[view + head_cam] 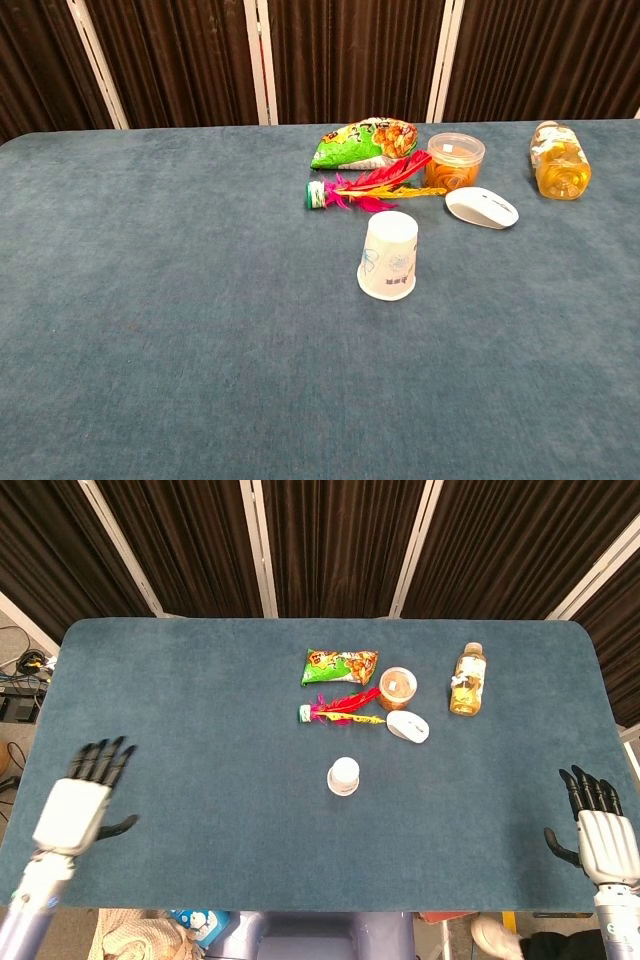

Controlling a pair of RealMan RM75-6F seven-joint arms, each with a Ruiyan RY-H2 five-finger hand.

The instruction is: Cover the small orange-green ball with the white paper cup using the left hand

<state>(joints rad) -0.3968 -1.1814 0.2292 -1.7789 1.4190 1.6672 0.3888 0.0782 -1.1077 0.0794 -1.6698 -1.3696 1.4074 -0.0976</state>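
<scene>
My blue-green carpeted table (180,700) carries an upside-down white paper cup (343,776) near its middle. At the cup's twelve o'clock lie a pink-and-yellow feather shuttlecock (340,710) and a green snack bag (340,665); toward one o'clock sit a white computer mouse (408,726), a clear round orange-filled tub (398,687) and an amber drink bottle (467,679).

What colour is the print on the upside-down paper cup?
The paper cup is white with a faint blue-green print on its side, seen best in the chest view.
</scene>
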